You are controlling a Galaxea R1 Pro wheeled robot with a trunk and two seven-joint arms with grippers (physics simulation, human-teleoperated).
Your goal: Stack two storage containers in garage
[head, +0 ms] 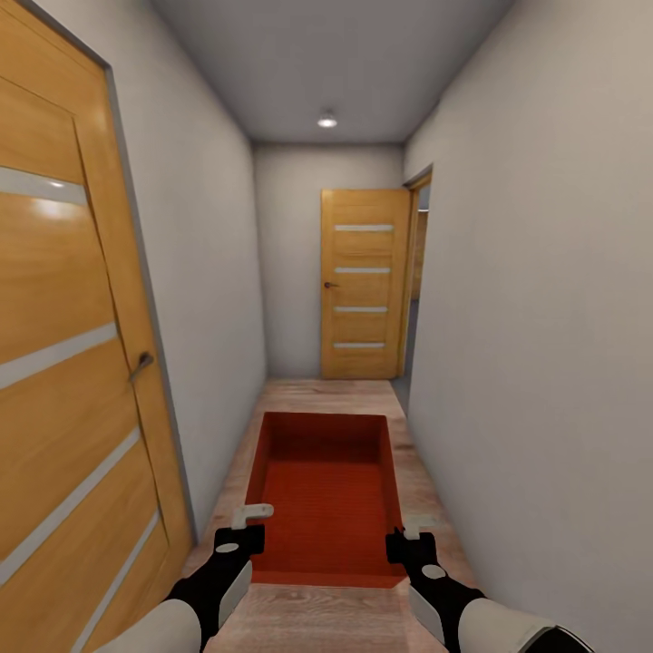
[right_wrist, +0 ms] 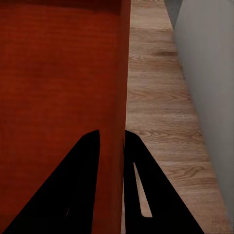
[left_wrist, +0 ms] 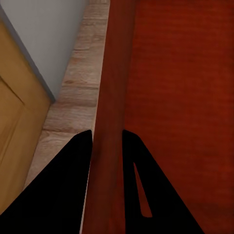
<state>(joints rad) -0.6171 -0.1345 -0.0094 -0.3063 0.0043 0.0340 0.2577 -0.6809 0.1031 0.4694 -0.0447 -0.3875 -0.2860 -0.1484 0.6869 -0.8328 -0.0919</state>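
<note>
Both arms reach forward at the bottom of the head view, and between them hangs an orange-red bin (head: 331, 494), carried level above the wood-plank floor (head: 317, 626). On the robot's left, the left gripper (head: 243, 535) is clamped on the bin's left wall; the left wrist view shows its two dark fingers (left_wrist: 58, 190) straddling that wall (left_wrist: 109, 146), one outside and one inside. On the other side, the right gripper (head: 408, 542) is clamped the same way on the right wall, and the right wrist view shows a dark finger (right_wrist: 68, 190) on either side of it (right_wrist: 114, 146). Nothing lies inside the bin: its finely ribbed bottom (left_wrist: 185, 107) is bare, and no label or writing can be read on it. Whether a second bin is nested under it cannot be told. Around it runs a narrow hallway with plain grey-white walls (head: 535, 317) and a round ceiling light (head: 327, 120). Close on the left stands a light wooden door (head: 63, 363) with pale glass strips and a metal handle (head: 141, 365). At the far end, another door of the same kind (head: 363, 286) stands open beside a doorway (head: 415, 281).
</note>
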